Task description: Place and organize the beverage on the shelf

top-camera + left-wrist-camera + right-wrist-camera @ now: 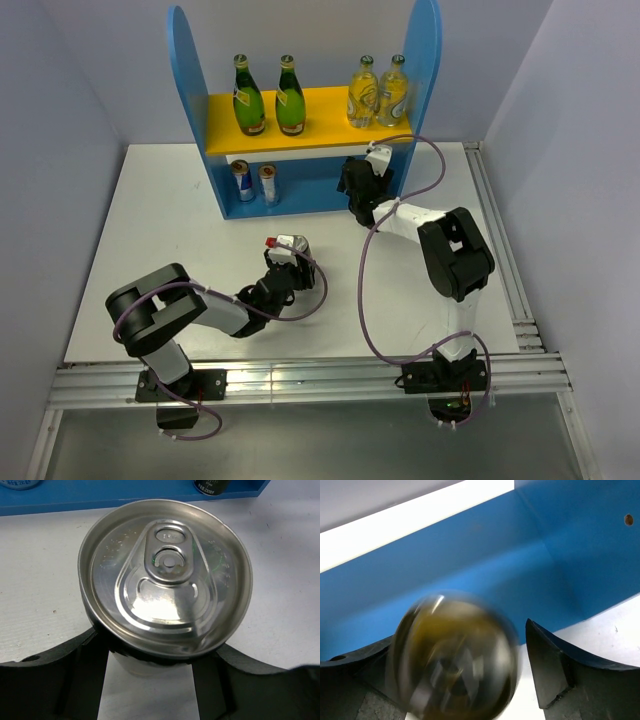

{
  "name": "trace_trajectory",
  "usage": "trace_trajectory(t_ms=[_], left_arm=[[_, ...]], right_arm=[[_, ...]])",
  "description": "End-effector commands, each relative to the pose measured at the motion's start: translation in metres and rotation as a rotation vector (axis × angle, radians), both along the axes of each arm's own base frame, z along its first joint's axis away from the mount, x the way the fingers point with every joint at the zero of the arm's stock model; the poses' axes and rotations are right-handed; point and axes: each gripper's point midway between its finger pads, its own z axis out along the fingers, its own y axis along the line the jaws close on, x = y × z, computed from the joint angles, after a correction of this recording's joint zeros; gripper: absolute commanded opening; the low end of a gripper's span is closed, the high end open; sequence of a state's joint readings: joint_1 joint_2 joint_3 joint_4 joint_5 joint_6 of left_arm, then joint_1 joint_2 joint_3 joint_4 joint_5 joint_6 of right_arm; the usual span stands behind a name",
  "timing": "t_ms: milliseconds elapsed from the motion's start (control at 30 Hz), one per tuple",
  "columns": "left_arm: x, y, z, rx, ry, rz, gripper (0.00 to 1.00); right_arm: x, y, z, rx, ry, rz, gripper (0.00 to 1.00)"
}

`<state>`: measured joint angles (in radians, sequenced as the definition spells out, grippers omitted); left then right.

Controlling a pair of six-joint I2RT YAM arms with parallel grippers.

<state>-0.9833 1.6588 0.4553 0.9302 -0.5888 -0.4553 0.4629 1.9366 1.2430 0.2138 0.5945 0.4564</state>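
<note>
The blue shelf (183, 60) stands at the back. Two green bottles (249, 100) and two pale yellow bottles (363, 95) stand on its yellow upper board (320, 108). Two silver-blue cans (243, 181) stand on the lower tier. My left gripper (285, 262) is shut on a can with a silver lid and a dark side (165, 575), which stands on the table mid-front. My right gripper (358, 185) is at the lower tier's right end. In the right wrist view a blurred black-gold can (452, 655) sits between the open fingers, and the right finger (545, 655) is apart from it.
The shelf's right side panel (580, 545) is close beside the right gripper. In the left wrist view the lower tier's front edge (125, 497) lies just beyond the held can, with a dark can (212, 486) on it. Cables loop over the table (150, 220).
</note>
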Motion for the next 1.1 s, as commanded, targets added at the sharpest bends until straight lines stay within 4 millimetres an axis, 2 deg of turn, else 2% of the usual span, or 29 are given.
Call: trace_trajectory(t_ms=[0, 267, 400, 467, 500, 567, 600, 633, 933, 1067], left_arm=[[0.0, 0.005, 0.006, -0.009, -0.012, 0.019, 0.0], [0.0, 0.003, 0.015, -0.008, -0.022, 0.019, 0.0], [0.0, 0.002, 0.023, -0.02, -0.027, 0.02, 0.0], [-0.001, 0.001, 0.024, -0.017, -0.027, 0.018, 0.0], [-0.001, 0.001, 0.027, -0.022, -0.031, 0.019, 0.0], [-0.001, 0.0, 0.029, -0.017, -0.034, 0.02, 0.0], [-0.002, 0.0, 0.031, -0.021, -0.038, 0.018, 0.0], [-0.002, 0.0, 0.032, -0.019, -0.038, 0.021, 0.0], [-0.005, -0.002, 0.04, -0.022, -0.049, 0.018, 0.0], [-0.003, -0.005, 0.044, -0.025, -0.052, 0.018, 0.0]], right_arm=[[0.021, 0.002, 0.029, 0.023, -0.07, 0.015, 0.83], [0.019, 0.0, 0.031, 0.026, -0.084, 0.007, 0.84], [0.012, -0.005, 0.031, 0.036, -0.106, -0.005, 0.84], [0.011, -0.004, 0.039, 0.049, -0.14, 0.001, 0.84], [0.007, -0.004, 0.034, 0.049, -0.135, 0.012, 0.84], [0.006, 0.0, 0.042, 0.057, -0.169, 0.042, 0.86], [0.003, 0.001, 0.039, 0.044, -0.164, 0.061, 0.9], [0.004, 0.007, 0.04, 0.053, -0.167, 0.094, 0.99], [0.002, 0.008, 0.049, 0.043, -0.194, 0.1, 1.0], [-0.005, 0.004, 0.054, 0.049, -0.201, 0.084, 1.0]])
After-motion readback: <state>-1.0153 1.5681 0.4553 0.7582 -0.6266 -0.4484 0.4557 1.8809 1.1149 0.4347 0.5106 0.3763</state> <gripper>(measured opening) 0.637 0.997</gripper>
